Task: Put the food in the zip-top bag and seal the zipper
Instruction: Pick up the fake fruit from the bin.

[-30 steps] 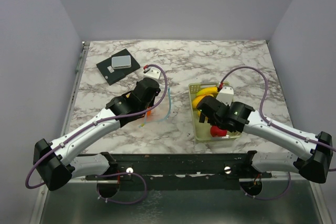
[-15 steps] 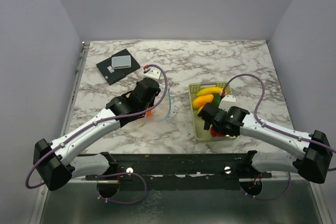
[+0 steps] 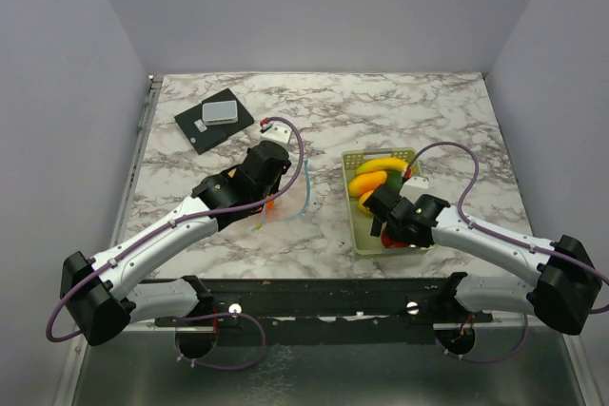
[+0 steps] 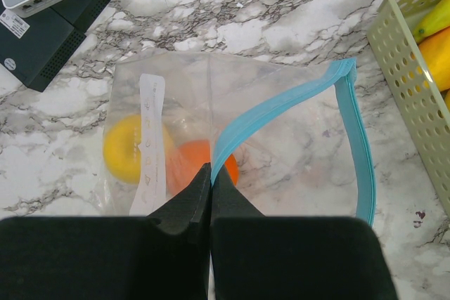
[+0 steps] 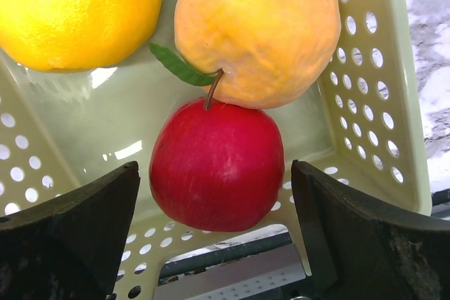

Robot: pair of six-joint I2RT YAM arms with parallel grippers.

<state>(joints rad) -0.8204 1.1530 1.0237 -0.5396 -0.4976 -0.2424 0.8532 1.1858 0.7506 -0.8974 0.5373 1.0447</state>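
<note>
Right fingers (image 5: 70, 233) lower now, wide either side of glossy red apple (image 5: 216, 165)

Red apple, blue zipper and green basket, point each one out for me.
red apple (image 5: 216, 166): right wrist view, middle of its red skin.
zipper (image 4: 359, 152): left wrist view, right-hand run of the blue strip.
basket (image 5: 376, 96): right wrist view, perforated right wall.

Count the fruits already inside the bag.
2: a yellow fruit at the left of the bag, an orange fruit right of it. Others may hide behind the left gripper.
</note>
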